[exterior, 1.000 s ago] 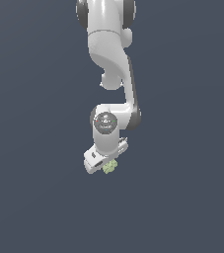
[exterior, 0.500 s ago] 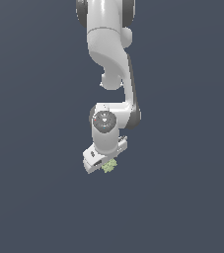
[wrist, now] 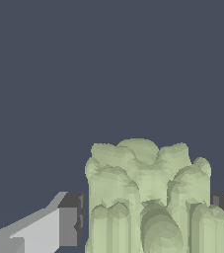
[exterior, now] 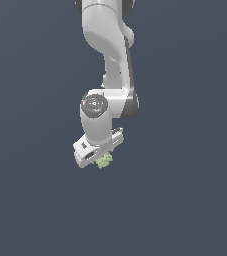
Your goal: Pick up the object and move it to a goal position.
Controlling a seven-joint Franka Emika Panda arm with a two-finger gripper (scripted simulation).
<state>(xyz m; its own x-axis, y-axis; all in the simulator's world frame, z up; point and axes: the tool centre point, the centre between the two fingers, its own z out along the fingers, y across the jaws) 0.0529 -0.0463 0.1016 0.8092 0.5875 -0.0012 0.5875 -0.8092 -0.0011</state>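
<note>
The object (exterior: 104,161) is a small pale yellow-green bumpy chunk, seen in the exterior view just under the white hand of the arm. My gripper (exterior: 103,158) is shut on it and holds it in the air. In the wrist view the object (wrist: 148,197) looms large between my two fingertips (wrist: 70,225), one on each side of it. Its lower part runs out of that view.
Only a plain dark grey-blue background (exterior: 185,200) shows around the arm in both views. No goal marker, table edge or other object is in view.
The arm has moved up and a little toward the exterior view's left, carrying the object with it. The grip has not changed.
</note>
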